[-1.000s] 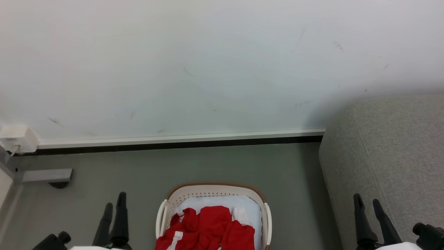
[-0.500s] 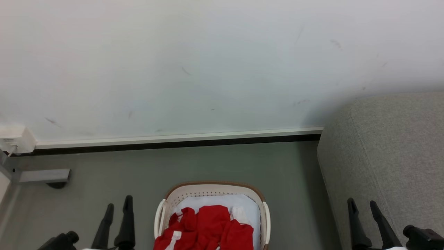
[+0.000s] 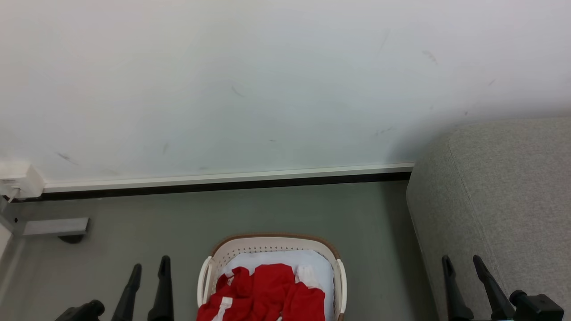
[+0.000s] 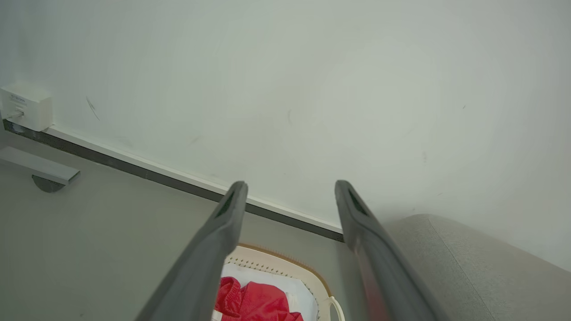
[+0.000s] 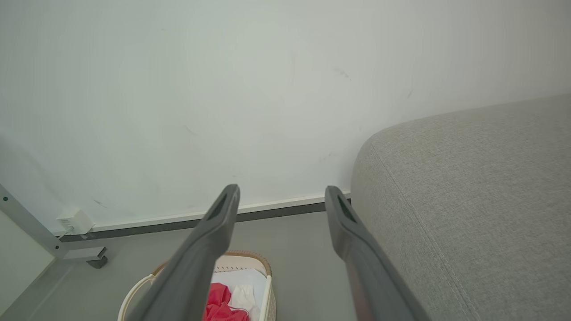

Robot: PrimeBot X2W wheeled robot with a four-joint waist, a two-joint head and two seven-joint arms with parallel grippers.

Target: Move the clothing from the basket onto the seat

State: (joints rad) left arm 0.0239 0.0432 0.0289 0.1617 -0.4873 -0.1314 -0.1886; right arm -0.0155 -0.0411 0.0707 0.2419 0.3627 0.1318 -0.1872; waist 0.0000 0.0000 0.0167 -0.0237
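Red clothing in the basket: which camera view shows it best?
The head view. There the clothing spreads widest, white stripe visible, heaped in the basket, though the bottom edge cuts it off. The left wrist view catches a smaller patch at its bottom edge; the right wrist view, a thin sliver.

The clothing (image 3: pixel 267 292) sat in the basket (image 3: pixel 273 243) on the floor (image 3: pixel 178 223), wall (image 3: pixel 267 89) behind it, seat (image 3: pixel 504 191) off to the right.
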